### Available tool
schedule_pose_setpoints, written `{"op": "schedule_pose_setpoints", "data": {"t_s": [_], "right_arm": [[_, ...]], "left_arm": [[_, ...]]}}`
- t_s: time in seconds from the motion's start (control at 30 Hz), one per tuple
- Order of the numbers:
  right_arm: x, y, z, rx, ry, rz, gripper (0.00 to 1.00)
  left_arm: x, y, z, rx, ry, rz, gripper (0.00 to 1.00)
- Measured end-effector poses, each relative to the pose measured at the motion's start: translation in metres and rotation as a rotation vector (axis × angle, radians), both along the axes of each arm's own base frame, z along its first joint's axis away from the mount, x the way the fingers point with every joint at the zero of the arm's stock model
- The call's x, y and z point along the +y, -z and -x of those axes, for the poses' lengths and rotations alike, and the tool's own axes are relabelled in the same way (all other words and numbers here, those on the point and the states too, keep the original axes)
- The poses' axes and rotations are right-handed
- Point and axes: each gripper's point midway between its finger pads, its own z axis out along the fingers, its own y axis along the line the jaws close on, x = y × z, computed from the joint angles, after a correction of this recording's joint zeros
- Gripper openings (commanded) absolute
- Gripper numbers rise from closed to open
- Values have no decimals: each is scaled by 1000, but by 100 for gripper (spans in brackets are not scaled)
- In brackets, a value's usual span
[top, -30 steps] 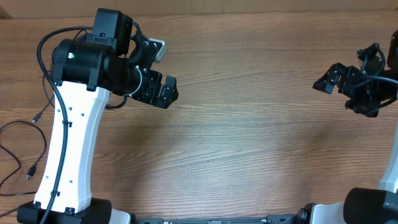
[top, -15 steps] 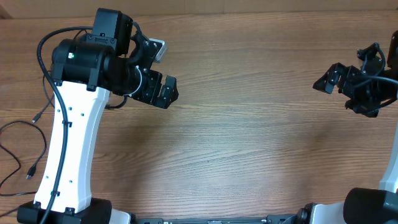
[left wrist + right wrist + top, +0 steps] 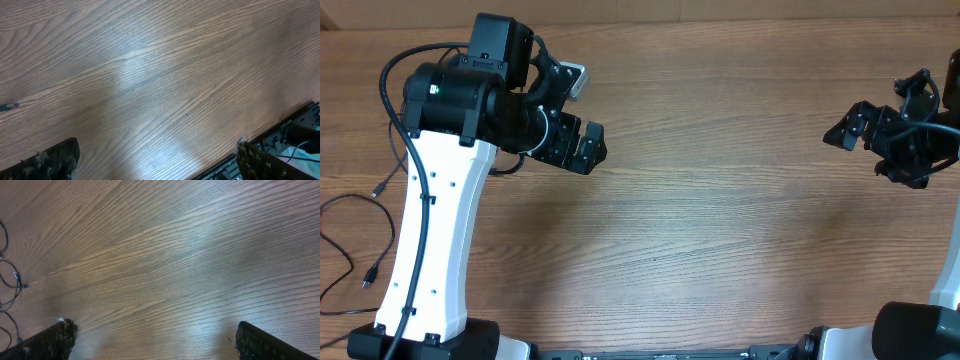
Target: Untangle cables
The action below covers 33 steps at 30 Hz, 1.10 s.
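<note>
1. Cables [image 3: 358,232]: thin black strands lie in loose open curves on the bench [image 3: 720,240] at its far left edge. They sit just beside the white link of the left arm [image 3: 430,230], and part of them runs out of the overhead view. Two small plug ends show, one above the curves and one below.
2. Thick black wire [image 3: 392,120]: it loops out from the left arm's upper joint and runs down along the white link, apart from the thin strands.
3. Left end effector [image 3: 578,147]: it sits over the upper left of the bench, well apart from the cables. The fingers stand wide apart, and its wrist view shows only wood grain between them.
4. Right end effector [image 3: 870,145]: it sits at the far right of the bench, well apart from the cables. The fingers are spread wide, with bare wood between them in its wrist view. That view catches the thin strands at its left edge.
</note>
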Motion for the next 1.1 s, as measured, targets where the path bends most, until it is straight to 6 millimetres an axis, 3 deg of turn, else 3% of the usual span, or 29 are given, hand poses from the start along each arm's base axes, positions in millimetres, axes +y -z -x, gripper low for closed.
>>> {"op": "schedule_pose_setpoints", "data": {"t_s": [0.23, 0.67, 1.1], "right_arm": [[0, 0, 0, 0, 0, 0, 100], [0, 0, 0, 0, 0, 0, 100], [0, 0, 0, 0, -1, 0, 100]], "left_arm": [[-9, 0, 4, -1, 30, -2, 100], [-65, -15, 45, -51, 236, 14, 100], [-68, -17, 48, -57, 248, 16, 100]]}}
